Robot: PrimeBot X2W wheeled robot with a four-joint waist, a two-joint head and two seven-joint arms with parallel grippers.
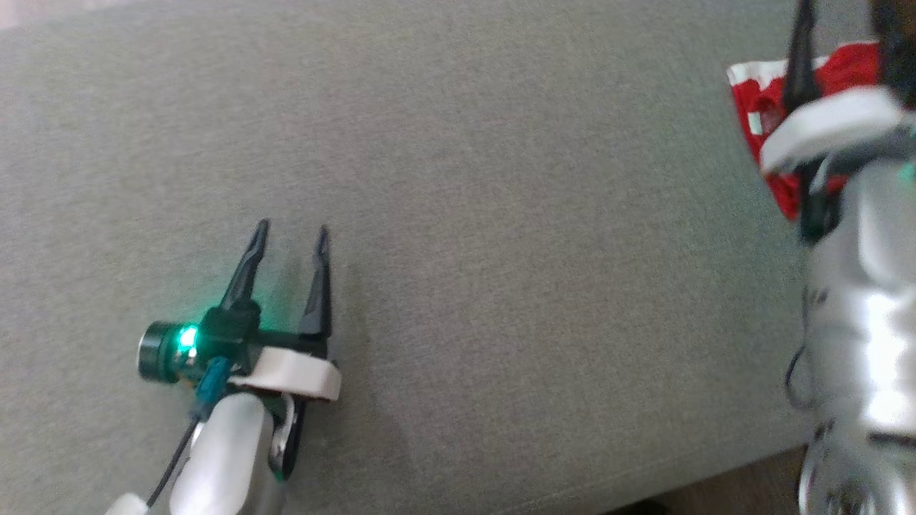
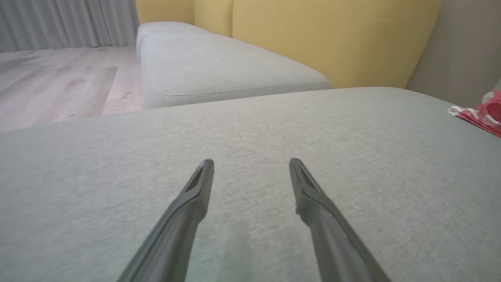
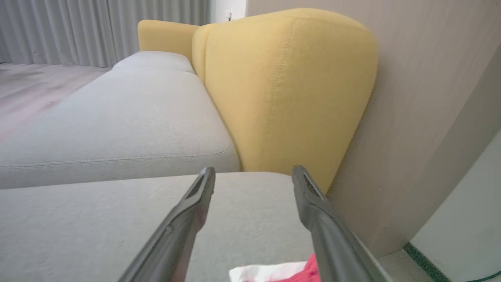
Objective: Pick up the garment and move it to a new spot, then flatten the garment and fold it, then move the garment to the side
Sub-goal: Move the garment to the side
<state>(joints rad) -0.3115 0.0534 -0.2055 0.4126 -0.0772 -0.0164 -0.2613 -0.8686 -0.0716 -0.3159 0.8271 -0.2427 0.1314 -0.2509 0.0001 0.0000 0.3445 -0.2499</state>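
Note:
The garment (image 1: 758,96), red with white patches, lies bunched at the far right of the grey cushion (image 1: 501,214). It peeks in at the right edge of the left wrist view (image 2: 487,113) and at the bottom of the right wrist view (image 3: 274,272). My right gripper (image 3: 254,172) hovers over the garment, open, with nothing between its fingers; in the head view it (image 1: 848,28) is blurred at the top right. My left gripper (image 1: 292,229) is open and empty, low over the bare cushion at the lower left, far from the garment.
A second grey seat cushion (image 3: 117,117) extends beyond this one, with a yellow backrest (image 3: 282,90) beside it. A pale wall panel (image 3: 422,98) stands right of the garment. Wooden floor (image 2: 58,86) and grey curtains (image 2: 58,19) lie further off.

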